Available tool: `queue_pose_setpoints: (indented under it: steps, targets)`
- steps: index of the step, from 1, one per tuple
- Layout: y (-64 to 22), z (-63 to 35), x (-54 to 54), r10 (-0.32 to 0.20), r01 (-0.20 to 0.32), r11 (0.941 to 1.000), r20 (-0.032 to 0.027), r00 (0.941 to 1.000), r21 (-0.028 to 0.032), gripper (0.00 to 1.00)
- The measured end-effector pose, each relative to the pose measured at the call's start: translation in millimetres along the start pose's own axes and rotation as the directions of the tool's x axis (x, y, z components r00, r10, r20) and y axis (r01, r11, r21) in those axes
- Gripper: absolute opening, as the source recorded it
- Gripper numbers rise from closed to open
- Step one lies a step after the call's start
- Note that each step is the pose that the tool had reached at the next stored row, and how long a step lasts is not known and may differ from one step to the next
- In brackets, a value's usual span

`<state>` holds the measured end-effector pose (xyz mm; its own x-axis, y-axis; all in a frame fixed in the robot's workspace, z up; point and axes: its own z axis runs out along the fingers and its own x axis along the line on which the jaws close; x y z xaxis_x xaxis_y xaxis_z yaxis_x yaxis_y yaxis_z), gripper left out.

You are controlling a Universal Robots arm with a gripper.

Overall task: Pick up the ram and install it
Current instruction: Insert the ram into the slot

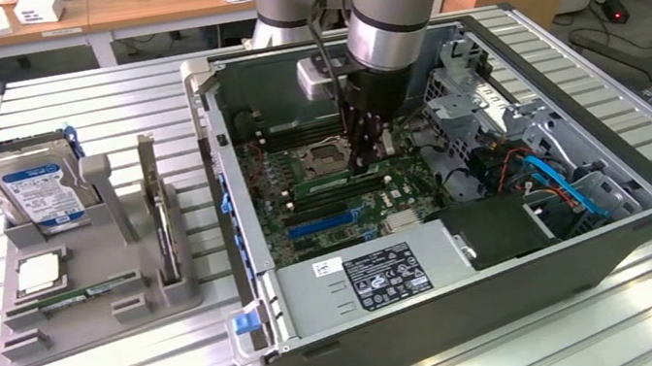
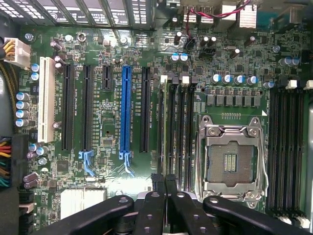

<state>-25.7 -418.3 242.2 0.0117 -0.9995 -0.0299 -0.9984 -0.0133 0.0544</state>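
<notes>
Closest to us, two black fingers [image 2: 155, 208] of the gripper [image 2: 164, 180] are squeezed together with barely a sliver between them. We read that as a pinch on the top edge of the ram [image 2: 168, 132], which we see edge-on, running away from the tips.

Moving outward, we find the stick standing in the bank of memory slots [image 2: 182, 132], just beside the open processor socket [image 2: 230, 164]. Whether it is pressed fully home, we cannot tell. White latches [image 2: 173, 78] sit at the far end of the slots, and further off on the motherboard [image 2: 234, 63] lies the blue expansion slot [image 2: 126, 112]. In the exterior view we see all of this deep inside the computer case [image 1: 452, 315], with the hard drive [image 1: 39, 189] parked on the tray [image 1: 100, 322] outside.

Now the worry, as we judge it. If the stick leans or its notch sits off the key, downward force could bend it or stress the board. A latch not swung open would block it. A slip off that thin edge could send the tips skating toward the exposed socket contacts next door.
</notes>
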Motion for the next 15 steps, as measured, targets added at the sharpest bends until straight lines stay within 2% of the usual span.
queue_pose_setpoints:
  steps: [15]
  targets:
    - [-0.3,5.0,0.2,0.0,0.0,1.0,-0.0002,1.0,-0.0001,0.11]
